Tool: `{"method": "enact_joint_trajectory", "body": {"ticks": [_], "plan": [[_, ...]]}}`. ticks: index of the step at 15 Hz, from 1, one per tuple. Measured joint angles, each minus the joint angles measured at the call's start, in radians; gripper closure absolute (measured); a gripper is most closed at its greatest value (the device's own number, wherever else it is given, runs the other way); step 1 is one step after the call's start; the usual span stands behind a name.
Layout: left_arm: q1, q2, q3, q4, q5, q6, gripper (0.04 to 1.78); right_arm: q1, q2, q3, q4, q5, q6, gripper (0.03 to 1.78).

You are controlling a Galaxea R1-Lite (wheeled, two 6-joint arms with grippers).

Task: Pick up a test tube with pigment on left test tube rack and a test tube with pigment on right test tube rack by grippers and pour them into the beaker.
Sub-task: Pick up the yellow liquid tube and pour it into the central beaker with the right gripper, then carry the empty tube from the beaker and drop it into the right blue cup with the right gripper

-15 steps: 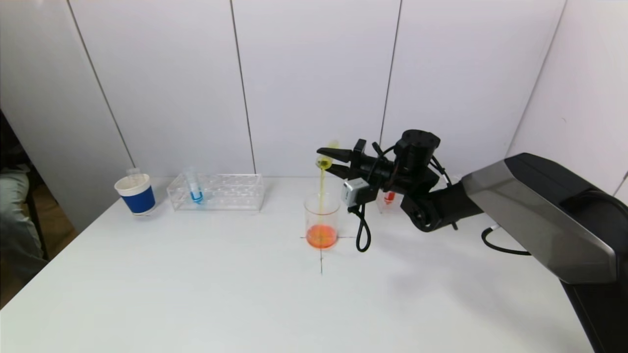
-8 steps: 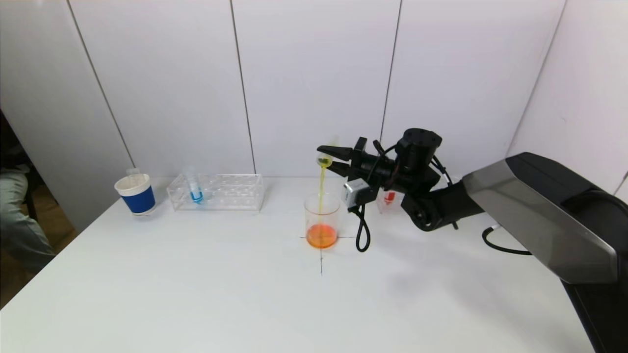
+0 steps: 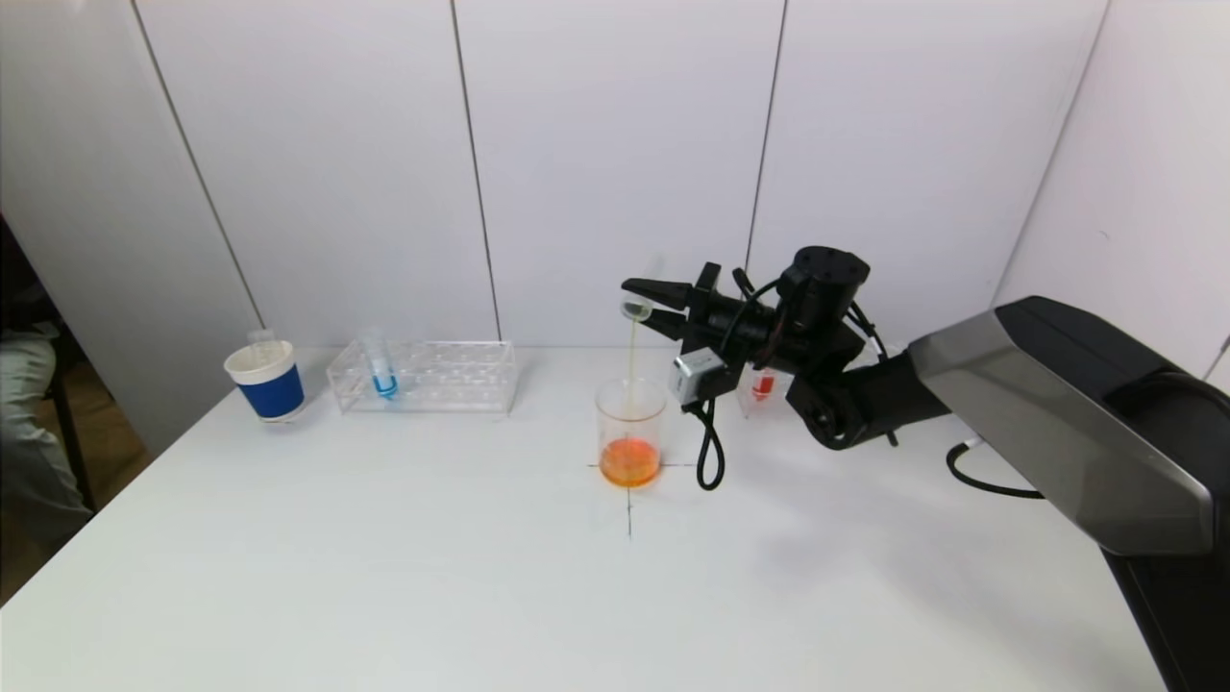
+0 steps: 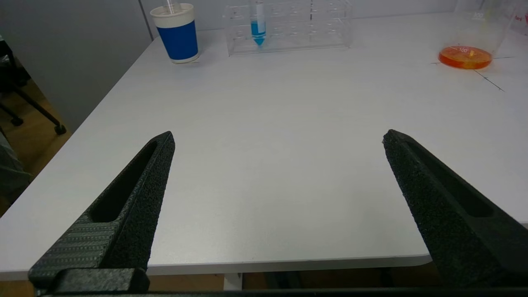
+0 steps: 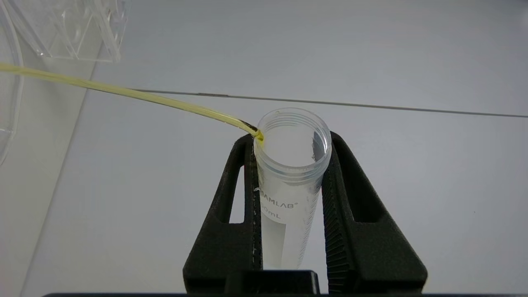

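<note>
Head view: a test tube is pinched, tipped, in the right tool above the beaker, a yellow stream falling into orange liquid. Left rack, blue cup and right rack are set apart. The left tool is spread over the table.

Right rack mostly behind arm

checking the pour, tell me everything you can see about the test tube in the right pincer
The test tube is clear plastic with a threaded, uncapped mouth, printed lettering and graduation marks on its side. It looks almost empty; a thin yellow stream runs off its lip. The right pincer clamps it below the rim, a finger on each side. In the head view it is held tipped above the beaker, which holds orange liquid.
</note>
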Motion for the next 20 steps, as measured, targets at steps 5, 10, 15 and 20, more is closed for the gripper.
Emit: {"method": "enact_joint_trajectory", "body": {"ticks": [5,10,15,20], "plan": [[0.0,0.0,0.0,0.0,0.0,0.0,0.06,0.001,-0.001,0.0,-0.001,0.001,-0.026,1.33],[0.0,0.0,0.0,0.0,0.0,0.0,0.06,0.002,0.0,0.001,-0.001,0.001,-0.029,1.33],[0.0,0.0,0.0,0.0,0.0,0.0,0.06,0.002,-0.003,0.008,0.009,-0.03,0.013,1.33],[0.0,0.0,0.0,0.0,0.0,0.0,0.06,0.011,-0.021,-0.02,0.01,-0.22,0.325,1.33]]}}
